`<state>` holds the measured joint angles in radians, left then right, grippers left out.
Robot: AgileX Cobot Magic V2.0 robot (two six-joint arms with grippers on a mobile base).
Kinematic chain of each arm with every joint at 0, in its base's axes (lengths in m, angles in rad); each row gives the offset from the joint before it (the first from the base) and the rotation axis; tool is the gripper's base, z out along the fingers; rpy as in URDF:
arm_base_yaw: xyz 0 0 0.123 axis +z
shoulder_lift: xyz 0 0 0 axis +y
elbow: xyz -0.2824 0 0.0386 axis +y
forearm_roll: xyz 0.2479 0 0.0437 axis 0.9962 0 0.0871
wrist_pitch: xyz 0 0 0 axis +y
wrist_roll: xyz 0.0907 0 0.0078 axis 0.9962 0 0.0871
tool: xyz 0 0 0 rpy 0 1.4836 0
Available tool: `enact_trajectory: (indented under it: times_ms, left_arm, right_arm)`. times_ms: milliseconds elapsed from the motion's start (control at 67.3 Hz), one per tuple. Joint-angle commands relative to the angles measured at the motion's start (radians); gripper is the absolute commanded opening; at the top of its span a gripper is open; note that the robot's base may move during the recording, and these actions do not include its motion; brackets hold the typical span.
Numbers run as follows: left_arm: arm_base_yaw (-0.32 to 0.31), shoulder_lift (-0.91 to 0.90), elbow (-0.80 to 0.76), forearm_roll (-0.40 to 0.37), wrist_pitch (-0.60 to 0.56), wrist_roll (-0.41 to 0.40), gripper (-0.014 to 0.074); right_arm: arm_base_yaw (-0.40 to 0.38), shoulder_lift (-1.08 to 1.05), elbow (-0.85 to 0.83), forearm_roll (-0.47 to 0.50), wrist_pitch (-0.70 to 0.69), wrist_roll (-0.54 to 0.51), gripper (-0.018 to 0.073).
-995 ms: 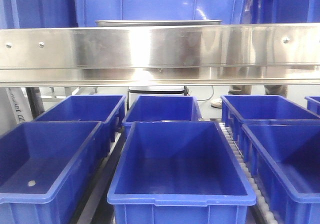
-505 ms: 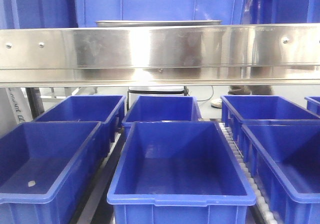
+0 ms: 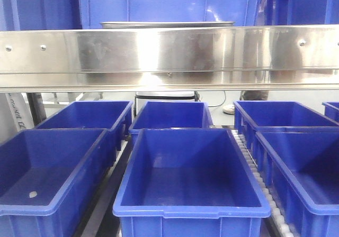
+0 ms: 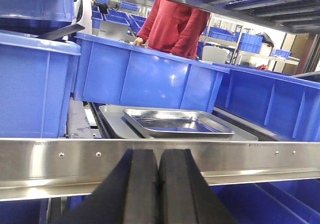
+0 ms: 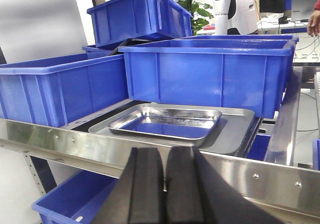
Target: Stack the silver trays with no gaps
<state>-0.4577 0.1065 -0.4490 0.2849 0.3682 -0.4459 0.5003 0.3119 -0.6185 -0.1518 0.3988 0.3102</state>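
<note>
So the two silver trays sit on the upper shelf, one inside the other. The smaller top tray [image 4: 177, 122] rests on the flat bottom of the bigger bottom tray [image 4: 116, 120], and its edges run roughly parallel to that tray's. The right wrist view shows the same thing: top tray [image 5: 166, 122] roughly square to the bottom tray [image 5: 235, 129], with a wide strip of the lower one's floor showing on the right side. From the front camera you only catch a thin sliver of tray rim [image 3: 167, 24] peeking over the steel shelf rail [image 3: 169, 57].

Blue bins box the trays in: a big one right behind them [image 4: 150, 74] and more on either side. A person in a red hoodie [image 4: 175, 24] stands behind that back bin.

Both arms hover in front of the rail, below tray level, touching nothing. The left gripper [image 4: 159, 184] has its black pads pressed together, and the right gripper [image 5: 164, 189] is closed too, nothing between the fingers.

Down on the lower level there are rows of blue bins [image 3: 190, 179].
</note>
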Motion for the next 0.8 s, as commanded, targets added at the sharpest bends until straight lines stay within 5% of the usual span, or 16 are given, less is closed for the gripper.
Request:
enact_trajectory:
  times_ms: [0,386,550,669,787]
  left_arm:
    - [-0.007,-0.006,0.001,0.003,-0.012,0.001,-0.0016]
    - [-0.007,-0.006,0.001,0.013,-0.012,0.001,-0.0016]
    - [-0.007,-0.006,0.001,0.016,-0.012,0.001,-0.0016]
    - [-0.007,-0.006,0.001,0.016,-0.012,0.001,-0.0016]
    - [-0.007,-0.006,0.001,0.016,-0.012,0.001,-0.0016]
  right_arm:
    - [0.0,-0.008,0.002,-0.007,-0.01,-0.008,-0.0015]
    - [-0.034,-0.026,0.04,-0.003,-0.049,-0.027,-0.0017]
    - [-0.217,-0.084,0.162,0.091,-0.081,-0.187,-0.0017]
    - [-0.357,-0.133,0.305,0.264,-0.287,-0.423,-0.0017]
    - [-0.456,-0.168,0.419,0.272,-0.405,-0.447,-0.0017]
